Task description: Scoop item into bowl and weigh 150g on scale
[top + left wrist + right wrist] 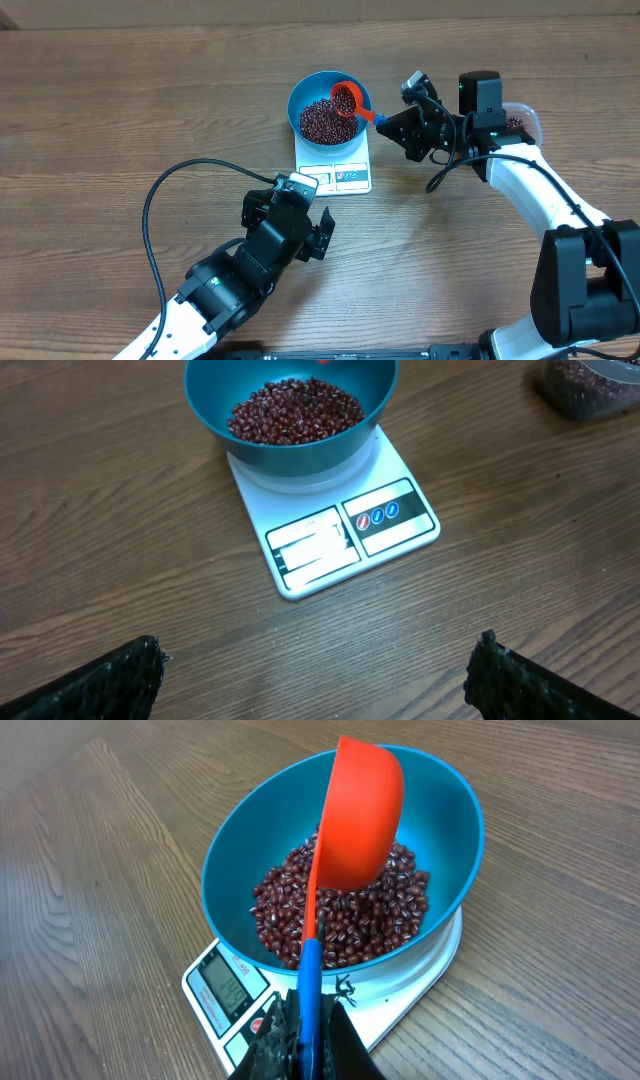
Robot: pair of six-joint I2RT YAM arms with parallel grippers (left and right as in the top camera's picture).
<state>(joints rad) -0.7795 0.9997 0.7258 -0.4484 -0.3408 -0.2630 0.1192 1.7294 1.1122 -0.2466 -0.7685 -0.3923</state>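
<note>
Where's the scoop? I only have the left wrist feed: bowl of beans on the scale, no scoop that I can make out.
Observer: The scoop hangs over the bowl, its cup turned on edge above the beans.
Operator: What's holding it?
Observer: The right gripper, shut on the blue end of the handle.
</note>
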